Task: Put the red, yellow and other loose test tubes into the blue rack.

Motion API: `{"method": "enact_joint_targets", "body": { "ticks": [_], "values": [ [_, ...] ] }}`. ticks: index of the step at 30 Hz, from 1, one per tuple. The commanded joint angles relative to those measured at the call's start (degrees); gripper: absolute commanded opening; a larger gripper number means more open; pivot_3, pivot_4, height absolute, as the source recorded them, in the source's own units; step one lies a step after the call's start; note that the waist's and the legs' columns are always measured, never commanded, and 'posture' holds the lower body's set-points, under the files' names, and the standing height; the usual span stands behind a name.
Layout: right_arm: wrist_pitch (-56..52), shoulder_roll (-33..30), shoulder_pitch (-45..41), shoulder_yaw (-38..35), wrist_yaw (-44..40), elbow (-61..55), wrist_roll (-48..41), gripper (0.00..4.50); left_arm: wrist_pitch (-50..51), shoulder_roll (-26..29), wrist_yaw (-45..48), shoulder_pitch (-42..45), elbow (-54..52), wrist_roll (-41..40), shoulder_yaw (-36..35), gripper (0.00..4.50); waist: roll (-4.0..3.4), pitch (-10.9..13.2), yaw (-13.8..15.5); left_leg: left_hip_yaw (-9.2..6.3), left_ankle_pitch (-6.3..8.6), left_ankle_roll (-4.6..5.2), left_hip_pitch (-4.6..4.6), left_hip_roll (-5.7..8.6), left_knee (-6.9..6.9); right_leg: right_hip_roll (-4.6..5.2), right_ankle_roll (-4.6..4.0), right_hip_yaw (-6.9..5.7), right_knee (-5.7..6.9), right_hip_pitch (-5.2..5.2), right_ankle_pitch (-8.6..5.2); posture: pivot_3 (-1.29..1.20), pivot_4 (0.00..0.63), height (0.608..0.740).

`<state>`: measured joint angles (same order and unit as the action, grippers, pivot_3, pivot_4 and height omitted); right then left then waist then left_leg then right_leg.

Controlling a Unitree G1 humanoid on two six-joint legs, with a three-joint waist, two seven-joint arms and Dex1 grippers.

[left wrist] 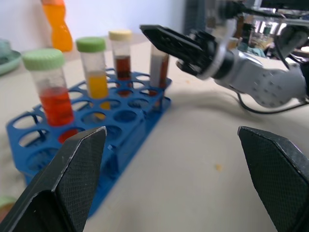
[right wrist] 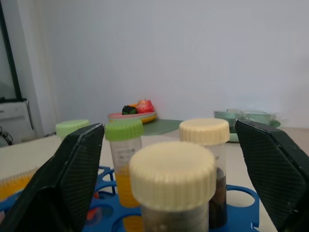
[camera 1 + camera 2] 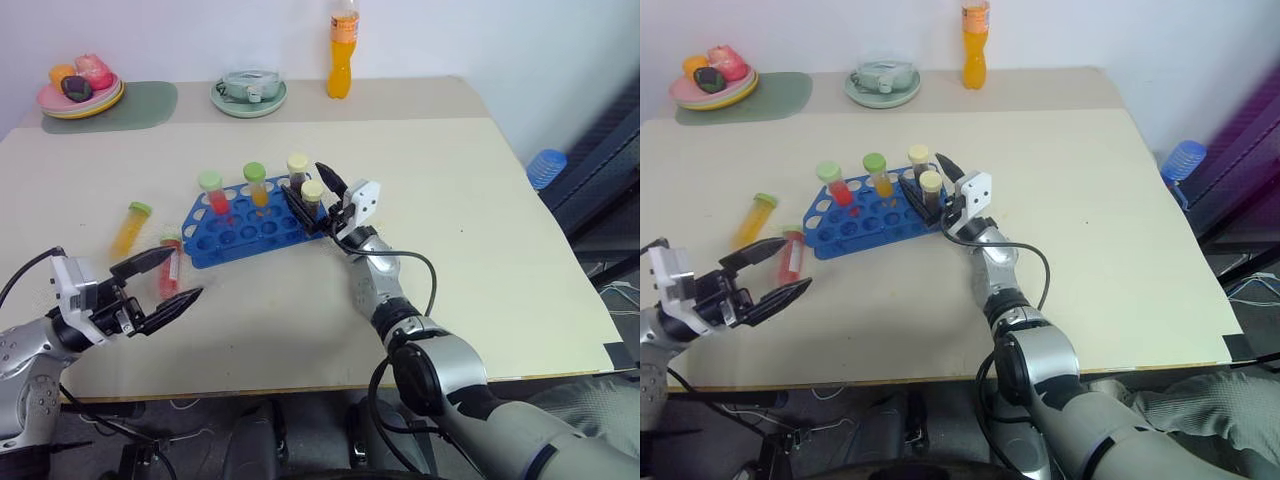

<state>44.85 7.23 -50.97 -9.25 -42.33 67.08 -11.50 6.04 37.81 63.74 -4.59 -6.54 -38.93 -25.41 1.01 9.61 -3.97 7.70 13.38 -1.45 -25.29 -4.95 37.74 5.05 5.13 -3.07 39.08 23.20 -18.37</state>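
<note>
The blue rack [image 3: 232, 238] lies mid-table and holds a red tube [image 3: 214, 192] and a yellow tube [image 3: 257, 185], both green-capped, and two dark cream-capped tubes. My right gripper [image 3: 304, 182] is open at the rack's right end, its fingers either side of the nearer dark tube [image 3: 312, 196] [image 2: 172, 186] without touching it. Left of the rack, two loose tubes lie flat: a yellow one [image 3: 131, 227] and a red one [image 3: 169, 270]. My left gripper [image 3: 186, 272] is open and empty, just in front of the red one, facing the rack [image 1: 120, 130].
Along the far edge stand a pink plate of fruit [image 3: 80, 92] on a green mat [image 3: 145, 105], a green dish [image 3: 249, 93] and an orange bottle [image 3: 342, 50]. A blue bottle [image 3: 546, 166] sits off the table's right side.
</note>
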Motion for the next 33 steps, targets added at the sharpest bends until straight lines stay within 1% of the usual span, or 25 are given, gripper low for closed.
{"method": "enact_joint_targets", "body": {
  "ticks": [1,5,7,11,13,16,18,20,22,23,24,26,29,31,33],
  "values": [
    [0.87,-2.7,1.23,1.65,1.35,-5.54,2.09,4.47,3.0,-0.38,-5.95,1.15,-2.28,0.33,-0.17,4.5,0.0,0.0,0.03,-0.01,0.0,0.0,0.0,0.0,0.0,0.01,0.0,0.0,0.0,0.0,0.0,0.0,0.15,0.74],
    [-2.37,-6.34,6.49,5.63,-0.97,-14.15,4.14,4.47,8.18,-1.37,-14.74,0.86,-5.42,-0.05,-1.25,4.5,0.01,0.0,0.04,-0.03,0.0,0.0,0.0,0.0,0.0,0.03,0.0,0.01,0.0,0.0,0.0,0.0,0.15,0.74],
    [-6.0,-9.35,11.47,7.92,-2.89,-21.93,4.54,4.47,13.67,-1.95,-22.98,0.65,-9.03,-0.48,-2.48,4.5,0.02,-0.01,0.07,-0.03,0.0,0.0,0.0,0.0,0.0,0.02,0.0,0.01,0.01,0.0,0.0,0.0,0.15,0.74],
    [-17.35,-16.8,21.45,10.27,-4.88,-40.61,3.22,4.47,24.33,-2.13,-35.16,1.94,-14.98,-5.3,-5.33,4.5,0.02,-0.01,0.31,-0.1,0.0,0.01,-0.01,-0.01,-0.01,0.06,0.0,0.03,0.0,-0.02,0.0,0.0,0.15,0.74],
    [-26.0,-21.68,25.85,10.76,-7.7,-50.34,0.11,4.47,31.79,-0.8,-42.13,2.96,-17.47,-7.63,-6.6,4.5,0.03,0.0,0.62,-0.1,0.01,0.02,-0.01,0.0,0.0,0.1,0.01,0.03,-0.01,-0.03,0.0,0.0,0.15,0.74],
    [-34.05,-27.96,29.69,9.61,-9.27,-60.82,-3.46,4.47,39.92,-0.18,-51.93,7.17,-18.23,-11.37,-9.2,4.5,0.04,-0.01,0.84,-0.12,0.02,0.03,0.02,0.01,0.0,0.08,0.01,0.03,-0.01,-0.05,0.0,0.0,0.15,0.74],
    [-40.78,-32.3,30.68,8.41,-11.09,-66.91,-7.49,4.47,48.71,1.9,-60.42,13.56,-14.67,-12.83,-10.77,4.5,0.08,0.01,1.23,-0.13,0.02,0.03,0.04,0.02,0.0,0.05,0.01,0.02,-0.01,-0.05,0.0,0.0,0.15,0.74],
    [-46.41,-36.21,30.32,7.34,-13.2,-71.52,-11.46,4.47,60.14,6.79,-64.93,21.89,-8.21,-13.1,-9.81,4.5,0.11,0.01,1.47,-0.16,0.02,0.03,0.04,0.02,0.01,0.0,0.01,0.02,0.0,-0.05,0.0,0.0,0.15,0.74],
    [-50.79,-39.15,29.43,6.73,-14.88,-75.22,-14.73,4.47,66.7,10.53,-65.02,30.71,-0.15,-12.82,-7.79,4.5,0.15,0.04,1.66,-0.18,0.02,0.03,0.02,0.05,0.04,-0.03,0.01,0.01,-0.01,-0.05,0.0,0.0,0.15,0.74],
    [-51.99,-40.45,28.77,6.99,-15.01,-76.82,-14.62,4.47,68.72,12.5,-64.02,35.06,4.61,-11.22,-5.06,4.5,0.2,0.05,1.68,-0.16,0.02,0.04,0.01,0.06,0.06,-0.03,0.02,0.0,-0.02,-0.05,0.0,0.0,0.15,0.74],
    [-52.84,-41.68,28.17,7.53,-15.59,-78.27,-14.46,4.47,69.4,14.0,-62.89,38.49,8.64,-9.23,-2.36,4.5,0.21,0.05,1.79,-0.14,0.03,0.05,0.01,0.06,0.07,-0.03,0.02,-0.01,-0.05,-0.05,-0.01,0.0,0.15,0.74],
    [-57.21,-42.75,26.56,7.89,-16.39,-80.77,-17.4,4.47,69.84,16.1,-60.39,44.68,15.78,-4.86,3.87,4.5,0.2,0.05,1.81,-0.08,0.03,0.05,0.02,0.08,0.04,-0.03,0.03,0.0,-0.08,-0.05,-0.01,0.0,0.15,0.74],
    [-62.32,-43.05,23.56,8.03,-18.01,-82.14,-21.74,4.47,66.57,17.58,-54.32,52.54,25.28,2.02,13.58,4.5,0.21,0.06,1.86,0.02,0.01,0.02,0.0,0.09,0.04,-0.05,0.03,-0.01,-0.05,-0.01,-0.01,0.0,0.15,0.74],
    [-66.07,-43.68,21.97,8.0,-19.21,-83.09,-24.67,4.47,64.16,17.31,-50.69,57.93,32.06,6.68,19.11,4.5,0.3,0.11,2.05,0.06,0.01,0.02,-0.06,0.09,0.08,-0.07,0.03,-0.04,-0.05,0.02,-0.01,0.0,0.15,0.74],
    [-68.04,-44.06,20.32,8.28,-20.22,-83.75,-25.82,4.47,62.2,16.18,-47.57,63.68,40.0,11.26,23.79,4.5,0.39,0.16,2.3,0.08,0.01,0.03,-0.13,0.08,0.11,-0.08,0.03,-0.05,-0.06,0.07,-0.01,0.0,0.15,0.74]
  ]
}}
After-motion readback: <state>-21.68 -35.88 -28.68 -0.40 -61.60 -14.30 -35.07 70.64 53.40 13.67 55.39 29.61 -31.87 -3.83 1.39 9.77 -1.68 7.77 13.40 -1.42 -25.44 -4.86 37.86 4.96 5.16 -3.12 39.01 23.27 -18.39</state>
